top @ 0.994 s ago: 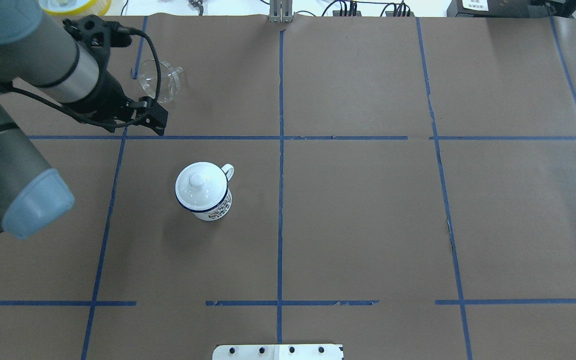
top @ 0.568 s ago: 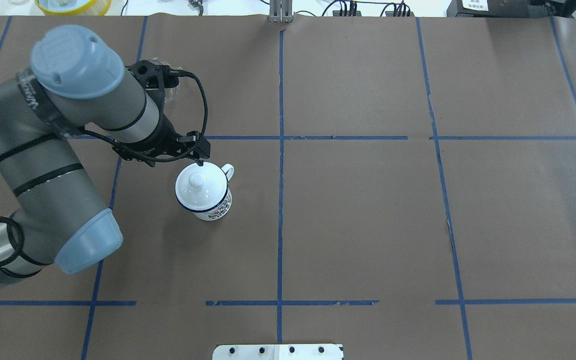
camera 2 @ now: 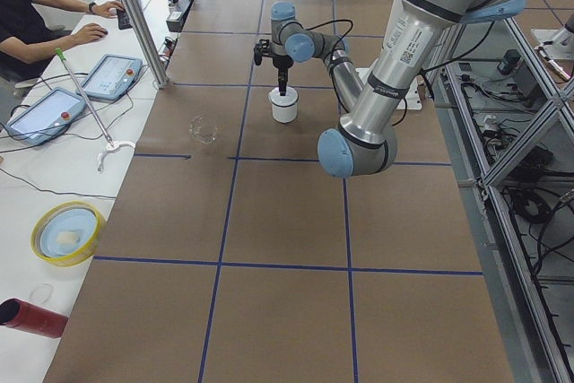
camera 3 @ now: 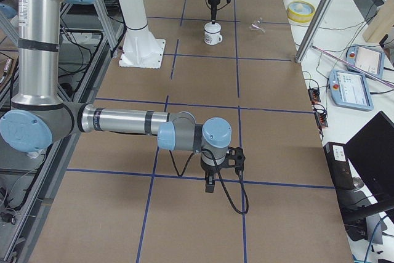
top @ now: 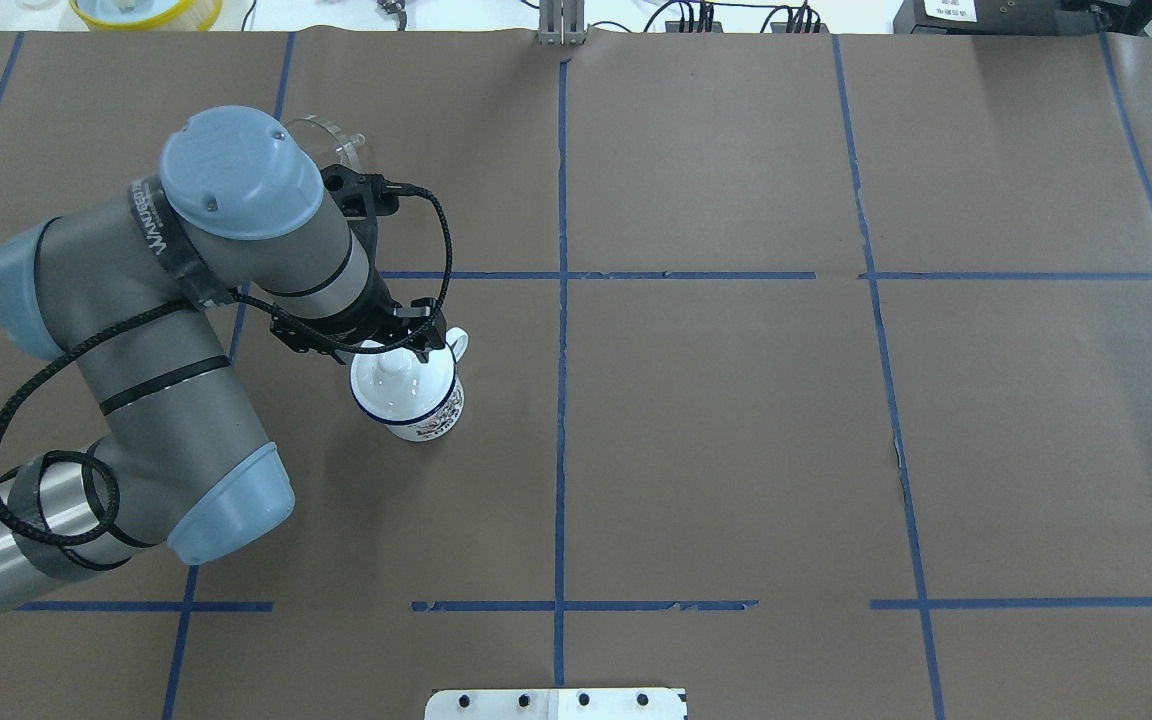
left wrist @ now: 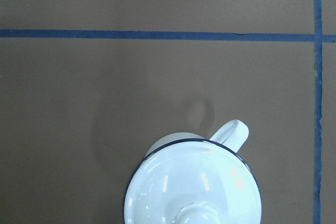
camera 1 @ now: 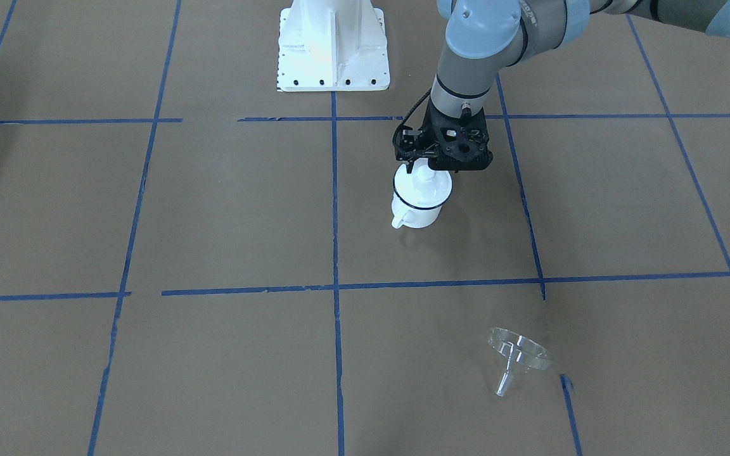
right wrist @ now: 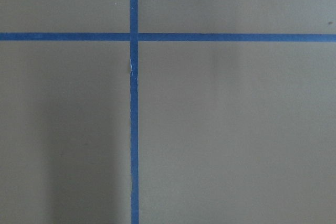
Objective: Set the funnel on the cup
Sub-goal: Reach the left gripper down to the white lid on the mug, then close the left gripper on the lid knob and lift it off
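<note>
Left gripper (camera 1: 427, 168) hangs over the cup (camera 1: 419, 206), apparently at the knob (camera 1: 425, 172) of its lid (camera 1: 431, 190); fingers still wide open. Funnel (camera 1: 517, 356) lies on its side, well apart. Right gripper (camera 3: 210, 184): opening indiscernible.

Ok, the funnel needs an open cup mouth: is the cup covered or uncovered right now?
Covered: a white knobbed lid sits on the cup, over its blue rim, as the left wrist and overhead views show.
</note>
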Controlling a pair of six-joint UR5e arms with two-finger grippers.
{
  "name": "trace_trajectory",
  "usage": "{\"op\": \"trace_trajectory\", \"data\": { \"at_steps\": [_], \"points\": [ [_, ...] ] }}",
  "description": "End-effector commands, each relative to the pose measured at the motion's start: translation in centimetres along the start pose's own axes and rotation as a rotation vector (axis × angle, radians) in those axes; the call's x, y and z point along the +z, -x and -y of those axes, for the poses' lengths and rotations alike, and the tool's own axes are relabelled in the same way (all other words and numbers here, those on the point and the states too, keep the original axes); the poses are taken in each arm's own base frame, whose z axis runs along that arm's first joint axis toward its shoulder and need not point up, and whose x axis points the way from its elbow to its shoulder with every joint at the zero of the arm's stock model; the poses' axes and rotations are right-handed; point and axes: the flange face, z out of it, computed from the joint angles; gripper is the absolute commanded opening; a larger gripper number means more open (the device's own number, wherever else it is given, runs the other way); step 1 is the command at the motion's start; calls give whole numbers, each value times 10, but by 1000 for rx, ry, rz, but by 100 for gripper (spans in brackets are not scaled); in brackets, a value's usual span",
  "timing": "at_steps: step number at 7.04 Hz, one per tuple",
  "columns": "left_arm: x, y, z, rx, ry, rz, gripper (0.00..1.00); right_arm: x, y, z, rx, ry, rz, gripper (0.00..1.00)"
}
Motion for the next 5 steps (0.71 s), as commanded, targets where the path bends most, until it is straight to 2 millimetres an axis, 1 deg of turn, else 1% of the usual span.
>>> {"op": "trace_trajectory", "data": {
  "at_steps": [1,2,4,5],
  "points": [
    [0,-2,0,6,-3,-9,67,0,0,0,0,0,0,100],
    [1,-2,0,9,-2,-8,64,-1,0,0,-1,-1,0,100],
    [6,-1,2,10,-4,-12,62,0,0,0,0,0,0,100],
    [4,-3,2,13,-6,-16,61,0,0,0,0,0,0,100]
  ]
}}
